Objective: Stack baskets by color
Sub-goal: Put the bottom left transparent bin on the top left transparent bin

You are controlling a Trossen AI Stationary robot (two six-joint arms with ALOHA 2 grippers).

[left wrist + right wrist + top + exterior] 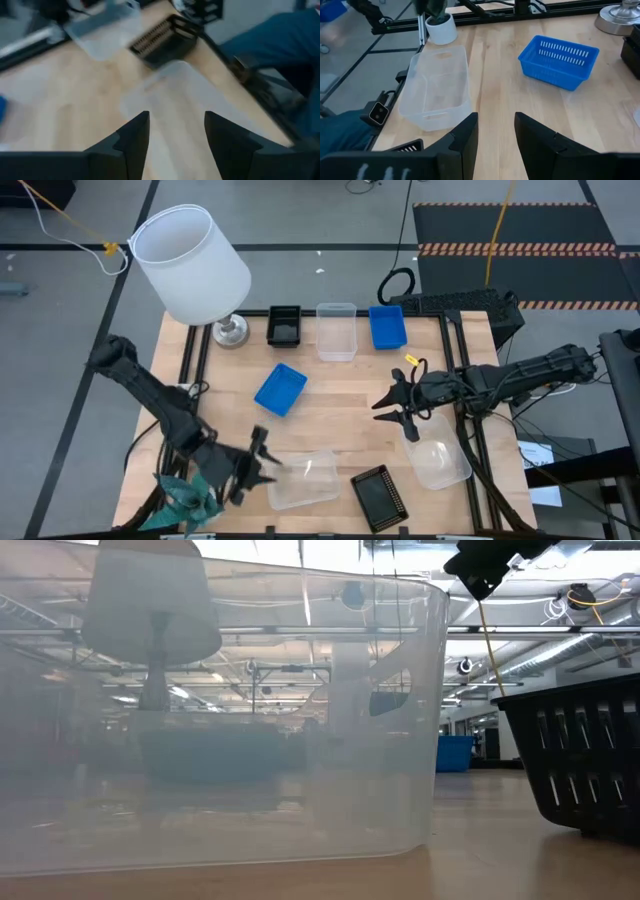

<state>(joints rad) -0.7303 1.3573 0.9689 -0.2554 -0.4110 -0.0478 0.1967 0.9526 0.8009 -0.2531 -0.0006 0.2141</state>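
Setting: wooden table on a grey workshop floor, white lampshade at the far left corner, teal star at the near left edge.
Sorted so far: I see a black basket, a clear basket and a blue basket lined up along the far edge, long axes running away from me.
Loose stock: tilted blue basket mid-table, long axis slanted; near black basket at the front edge, also slanted; right clear basket under the right arm.
Left gripper: fingers apart, just beside the near clear basket, whose long axis lies roughly across the table toward the black one.
Right gripper: fingers parted, empty, hovering above the table beside its clear basket.
Risk, as I judge it: the translucent wall is thin and slick; a pinch on the rim could flex it and let it slip or skid into the near black basket.
Second risk: carrying it far-side could clip the tilted blue basket.
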